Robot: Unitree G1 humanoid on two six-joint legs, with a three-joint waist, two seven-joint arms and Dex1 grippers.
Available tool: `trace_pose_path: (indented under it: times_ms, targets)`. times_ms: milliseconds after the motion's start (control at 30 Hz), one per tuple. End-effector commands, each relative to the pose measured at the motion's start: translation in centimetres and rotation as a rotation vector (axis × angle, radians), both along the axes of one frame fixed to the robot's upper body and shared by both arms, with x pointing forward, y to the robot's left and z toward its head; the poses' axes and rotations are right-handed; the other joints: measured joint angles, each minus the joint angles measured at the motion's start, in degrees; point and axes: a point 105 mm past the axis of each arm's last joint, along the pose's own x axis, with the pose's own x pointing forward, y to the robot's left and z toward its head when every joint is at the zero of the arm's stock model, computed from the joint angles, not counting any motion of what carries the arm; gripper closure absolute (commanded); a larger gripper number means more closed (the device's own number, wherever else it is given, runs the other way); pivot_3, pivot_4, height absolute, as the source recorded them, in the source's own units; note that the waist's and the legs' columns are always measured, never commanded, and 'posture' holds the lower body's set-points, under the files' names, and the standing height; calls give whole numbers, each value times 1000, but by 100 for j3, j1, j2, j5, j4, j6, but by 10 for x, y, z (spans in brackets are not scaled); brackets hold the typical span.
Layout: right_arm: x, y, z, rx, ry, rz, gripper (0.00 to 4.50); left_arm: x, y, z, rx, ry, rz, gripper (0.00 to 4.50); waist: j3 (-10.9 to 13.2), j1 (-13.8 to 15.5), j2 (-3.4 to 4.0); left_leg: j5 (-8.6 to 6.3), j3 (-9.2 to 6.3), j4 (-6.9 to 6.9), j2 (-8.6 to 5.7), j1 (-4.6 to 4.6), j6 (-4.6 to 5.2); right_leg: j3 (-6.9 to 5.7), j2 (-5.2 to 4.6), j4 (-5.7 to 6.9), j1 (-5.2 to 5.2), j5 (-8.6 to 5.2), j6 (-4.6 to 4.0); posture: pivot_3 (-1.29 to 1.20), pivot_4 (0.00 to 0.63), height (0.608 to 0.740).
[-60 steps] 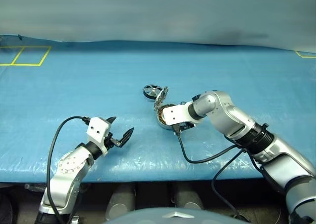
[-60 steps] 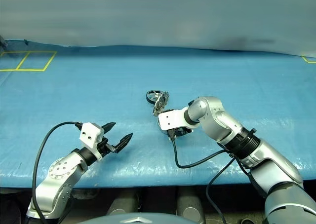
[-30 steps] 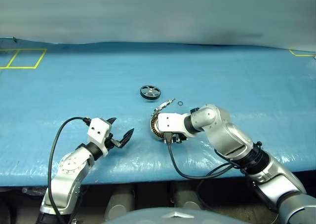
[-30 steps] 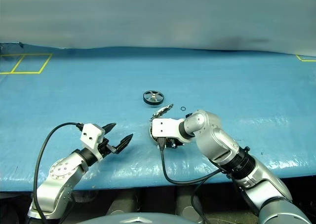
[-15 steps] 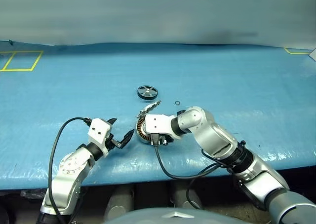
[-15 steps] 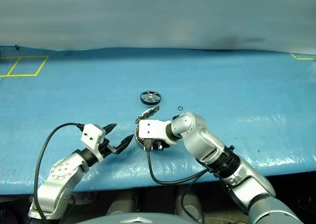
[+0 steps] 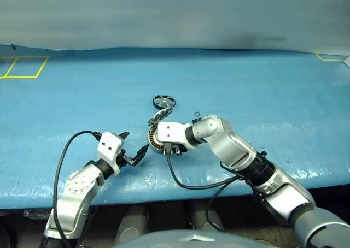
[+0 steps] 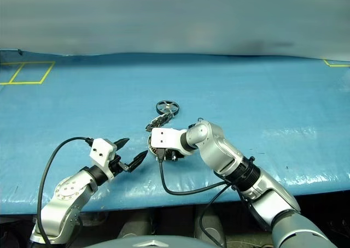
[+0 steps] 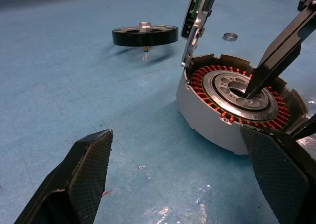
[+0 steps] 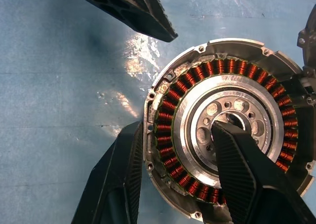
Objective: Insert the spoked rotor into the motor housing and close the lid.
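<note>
The motor housing (image 10: 217, 66) lies on the blue mat, its copper windings ringing a silver hub. My right gripper (image 10: 177, 130) is shut on it, one finger in the hub's centre hole and the other outside the rim. The lid (image 9: 200, 17) stands upright from the housing's far rim. Just beyond it the black spoked rotor (image 7: 164, 101) lies flat and alone. My left gripper (image 7: 135, 141) stays open, close to the housing's left side (image 7: 153, 138) but not touching it.
A tiny loose ring (image 7: 196, 114) lies right of the lid. Yellow tape squares (image 7: 22, 65) mark the far left of the blue mat (image 7: 82, 95). A black cable (image 7: 186, 182) loops from my right wrist over the mat's near edge.
My right gripper has dragged the housing to the left, closer to my left gripper. The rotor, the small ring and my left arm have stayed put.
</note>
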Motion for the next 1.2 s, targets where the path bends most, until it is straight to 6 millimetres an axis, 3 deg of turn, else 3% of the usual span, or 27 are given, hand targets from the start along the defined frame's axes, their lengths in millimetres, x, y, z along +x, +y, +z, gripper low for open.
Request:
trace_pose_path:
  times_ms: [33,167,400,600,733,933,1067,1200]
  targets:
    - [5,-2,3,2,-19,-17,2321,1,0,9,0,-43,-8,0,0,-2,0,0,0,-1,0,0,0,0,0,-1,0,0,0,0,150,740]
    - [4,-1,12,14,-44,-4,1046,0,0,9,0,-41,-9,0,3,26,3,0,0,-3,-1,-6,0,0,-1,-1,-4,0,0,0,150,740]
    - [1,-3,34,56,-84,14,1046,0,-2,9,-2,-38,-16,0,3,65,3,0,-1,-6,-3,-35,0,-1,-2,-8,-30,1,1,0,150,740]
    - [-5,-26,61,200,-74,-60,1046,-2,-3,10,0,-41,-28,0,5,132,3,0,-4,-2,-4,-46,0,-4,-2,-12,-34,1,2,0,150,740]
    - [0,-61,58,289,-55,-248,1046,-3,-3,12,-4,-52,-36,0,5,201,2,0,-8,-1,-6,-52,0,-8,-5,-17,-33,1,1,0,150,740]
    - [17,-96,41,432,-139,-587,1046,-3,-5,12,-15,-48,-48,0,6,191,4,0,-3,-1,-3,-53,0,-6,-3,-12,-39,1,1,0,150,740]
    - [28,-107,24,517,-156,-804,1046,-4,-6,12,-15,-41,-64,0,6,182,4,0,0,1,-2,-53,0,-4,-3,-12,-39,0,0,0,150,740]
    - [42,-100,9,573,-179,-912,1046,-3,-9,13,-11,-46,-90,0,8,171,7,0,2,2,-3,-51,0,-2,-3,-12,-38,1,1,0,150,740]
